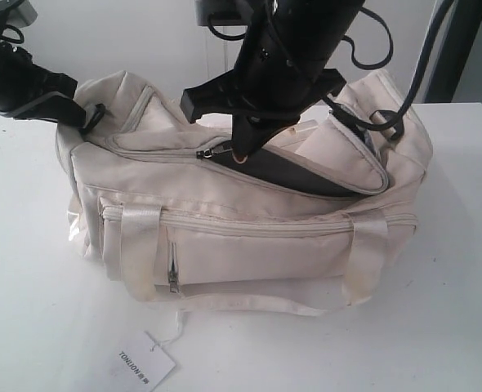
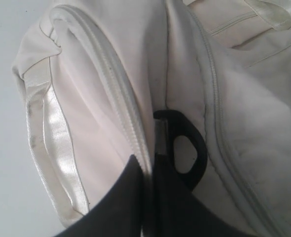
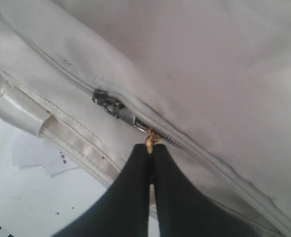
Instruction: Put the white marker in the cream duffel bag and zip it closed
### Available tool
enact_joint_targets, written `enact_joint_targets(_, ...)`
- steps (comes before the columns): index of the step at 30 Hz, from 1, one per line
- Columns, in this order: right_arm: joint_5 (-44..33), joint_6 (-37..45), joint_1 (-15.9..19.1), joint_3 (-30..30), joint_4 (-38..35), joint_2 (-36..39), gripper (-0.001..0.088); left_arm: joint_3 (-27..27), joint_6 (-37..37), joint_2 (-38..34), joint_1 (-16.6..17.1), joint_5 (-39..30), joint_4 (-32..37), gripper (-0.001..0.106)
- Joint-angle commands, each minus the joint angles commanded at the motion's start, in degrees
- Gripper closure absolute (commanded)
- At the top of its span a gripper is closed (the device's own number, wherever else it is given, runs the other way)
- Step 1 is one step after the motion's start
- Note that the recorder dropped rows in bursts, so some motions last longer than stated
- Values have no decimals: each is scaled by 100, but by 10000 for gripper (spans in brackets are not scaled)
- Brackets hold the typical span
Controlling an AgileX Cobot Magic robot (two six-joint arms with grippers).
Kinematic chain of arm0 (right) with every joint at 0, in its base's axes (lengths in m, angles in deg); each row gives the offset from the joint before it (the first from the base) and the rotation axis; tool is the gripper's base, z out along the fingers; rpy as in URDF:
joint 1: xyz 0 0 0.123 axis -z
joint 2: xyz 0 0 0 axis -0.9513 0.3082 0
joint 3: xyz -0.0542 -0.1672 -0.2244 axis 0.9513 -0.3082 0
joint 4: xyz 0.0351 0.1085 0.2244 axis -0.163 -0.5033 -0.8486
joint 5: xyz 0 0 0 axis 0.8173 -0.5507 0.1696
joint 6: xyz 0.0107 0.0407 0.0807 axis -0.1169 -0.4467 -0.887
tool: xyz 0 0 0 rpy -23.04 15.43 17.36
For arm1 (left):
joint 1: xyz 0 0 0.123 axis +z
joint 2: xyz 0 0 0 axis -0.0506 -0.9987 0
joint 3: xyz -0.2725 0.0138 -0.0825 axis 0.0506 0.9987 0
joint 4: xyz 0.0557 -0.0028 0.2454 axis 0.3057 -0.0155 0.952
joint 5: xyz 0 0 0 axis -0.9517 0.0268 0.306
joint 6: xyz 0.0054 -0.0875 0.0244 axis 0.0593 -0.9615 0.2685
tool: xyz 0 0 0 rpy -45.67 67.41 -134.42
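soft bag, zip part open
the cream duffel bag point(image 1: 249, 237) slumps limp on the table point(image 1: 45, 310) and needs bracing: left gripper point(image 2: 149, 168) pinches its end seam, right gripper point(image 3: 150, 148) is clamped on the small zipper pull point(image 3: 152, 138); white marker unseen, perhaps inside

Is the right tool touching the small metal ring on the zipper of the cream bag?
Touching. The right wrist view shows the right tool shut on the metal ring of the cream duffel bag zipper, with no gap between them.
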Motion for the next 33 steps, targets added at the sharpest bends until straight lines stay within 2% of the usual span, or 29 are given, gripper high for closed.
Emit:
enact_joint_targets(2,0,0,0,0,-265,0,868,0,0,0,0,-33,0,988)
enact_joint_targets(9,165,0,0,0,-934,21,868,0,-23,11,0,-201,-84,605)
enact_joint_targets(12,237,0,0,0,-1002,34,868,0,-23,11,0,-393,-122,521)
enact_joint_targets(20,238,0,0,0,-1014,102,868,0,-242,11,0,-1094,-122,501)
enact_joint_targets(28,227,0,0,0,-1014,100,868,0,-1016,11,0,-1563,499,501)
enact_joint_targets(33,227,0,0,0,-1014,100,868,0,-1106,24,0,-1774,560,501)
